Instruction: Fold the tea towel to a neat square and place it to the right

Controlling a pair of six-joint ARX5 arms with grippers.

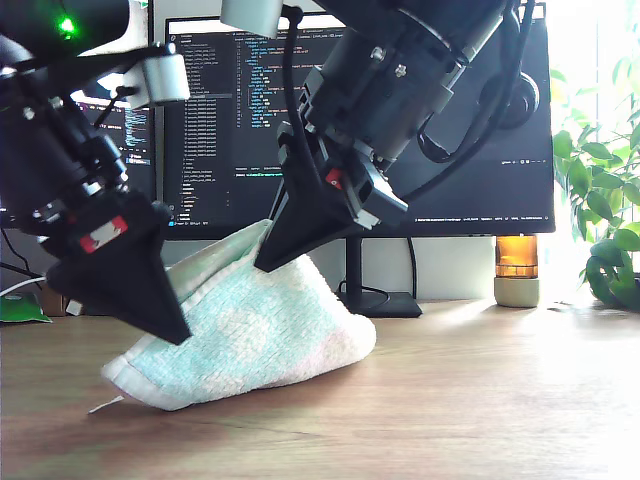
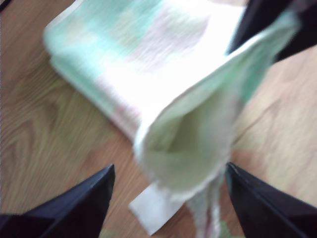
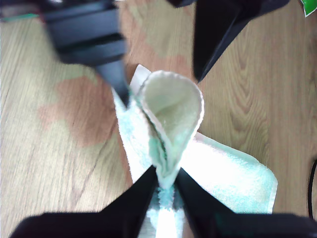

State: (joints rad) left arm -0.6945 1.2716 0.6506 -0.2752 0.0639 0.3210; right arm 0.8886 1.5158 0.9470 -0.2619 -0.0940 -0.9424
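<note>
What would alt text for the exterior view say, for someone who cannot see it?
Two black robot arms work a pale mint tea towel on a wooden table: my second gripper pinches an edge and lifts it into a peak, while my first gripper sits open at the towel's lower end. Behind stand monitors showing code and a leafy plant.

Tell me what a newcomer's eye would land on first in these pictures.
First, the tea towel, a pale mint fluffy heap on the wooden table, one edge pulled up into an open loop. My second gripper is shut on that raised edge, while my first gripper stands open at the towel's end towards the exterior view's left. Behind, a dark monitor full of code fills the background.
</note>
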